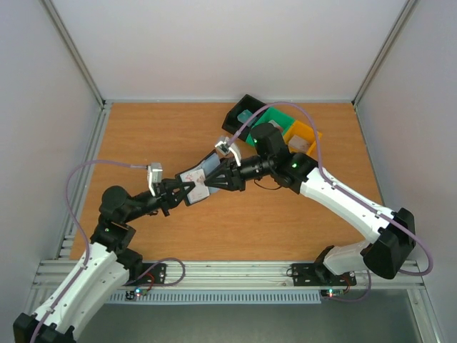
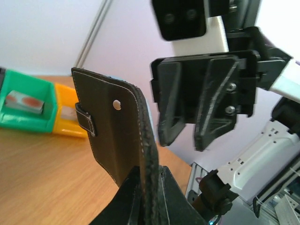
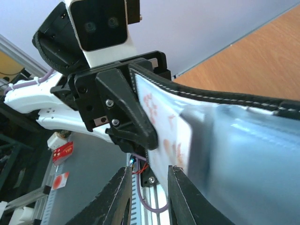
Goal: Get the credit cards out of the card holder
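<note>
Left hand [image 1: 190,191] clamps black wallet [image 2: 117,136] above desk [image 1: 250,229]; right hand [image 2: 183,140] at its 3 o'clock, slightly parted, holds nothing.

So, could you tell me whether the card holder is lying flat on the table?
No, the left claw grips the card holder by its edge, holding it up above the table.

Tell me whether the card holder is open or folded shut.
Open: the card holder shows its pale blue inner pockets and a card tucked in, one edge clamped by the left gripper.
</note>
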